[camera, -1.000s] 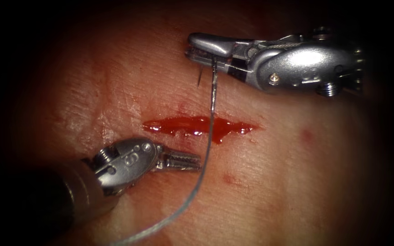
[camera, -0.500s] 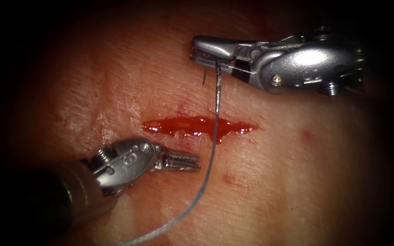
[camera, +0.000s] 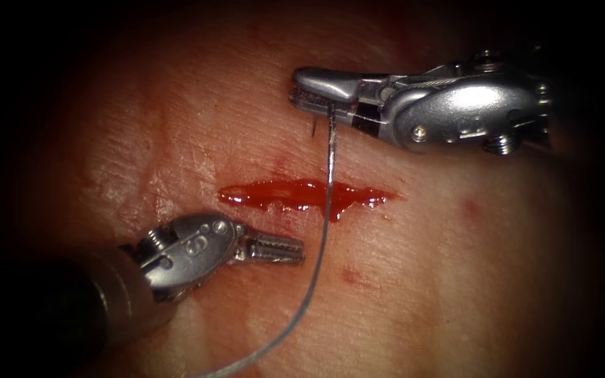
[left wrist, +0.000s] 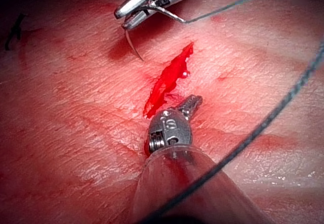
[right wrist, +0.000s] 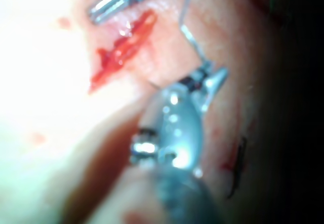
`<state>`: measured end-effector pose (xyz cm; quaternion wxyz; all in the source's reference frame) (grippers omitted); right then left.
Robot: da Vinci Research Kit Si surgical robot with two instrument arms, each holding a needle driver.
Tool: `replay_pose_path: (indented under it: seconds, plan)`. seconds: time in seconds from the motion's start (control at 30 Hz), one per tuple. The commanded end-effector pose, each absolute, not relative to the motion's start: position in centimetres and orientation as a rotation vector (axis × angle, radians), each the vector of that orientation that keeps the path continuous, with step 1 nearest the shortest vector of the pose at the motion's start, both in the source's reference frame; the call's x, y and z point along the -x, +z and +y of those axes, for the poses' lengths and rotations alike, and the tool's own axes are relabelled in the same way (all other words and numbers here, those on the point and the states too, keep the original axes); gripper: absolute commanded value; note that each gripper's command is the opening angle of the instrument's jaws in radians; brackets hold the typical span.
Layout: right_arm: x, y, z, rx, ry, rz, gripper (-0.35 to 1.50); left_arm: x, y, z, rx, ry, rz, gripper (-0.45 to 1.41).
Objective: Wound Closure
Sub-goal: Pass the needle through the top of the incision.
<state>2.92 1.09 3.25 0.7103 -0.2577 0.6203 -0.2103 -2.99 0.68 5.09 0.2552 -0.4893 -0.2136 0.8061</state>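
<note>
Your right tool (camera: 311, 89) has its fingers pinching the thin curved steel needle (camera: 330, 161) around its middle, the needle clear of the pale pork tissue (camera: 456, 280), over the red-filled cut (camera: 306, 194). Grey thread (camera: 295, 311) trails past your left tool (camera: 283, 248), whose fingers are pressed together, holding nothing.

Cut (camera: 307, 194) centre, red fluid in it. Thread (camera: 322, 231) crosses it 12→6 o'clock, barring lateral passage. Right tool (camera: 313, 91) w/ needle (left wrist: 132, 45) blocks 1 o'clock; left tool (camera: 278, 249) occupies 7. Bare tissue (camera: 456, 280) at 4–5 o'clock: free.
</note>
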Motion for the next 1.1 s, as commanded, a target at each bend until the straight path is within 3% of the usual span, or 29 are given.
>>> replay_pose_path:
  seconds: [0.03, 1.1]
  plan:
    - [-2.97, 3.25, 1.19, 0.586, -0.479, 1.372, -0.35, 3.04, 5.15, 0.72, 1.332, 2.189, -0.577, -0.32]
    - [-3.01, 3.25, 1.15, 0.621, -0.494, 1.358, -0.35, 3.01, 5.16, 0.72, 1.334, 2.191, -0.580, -0.38]
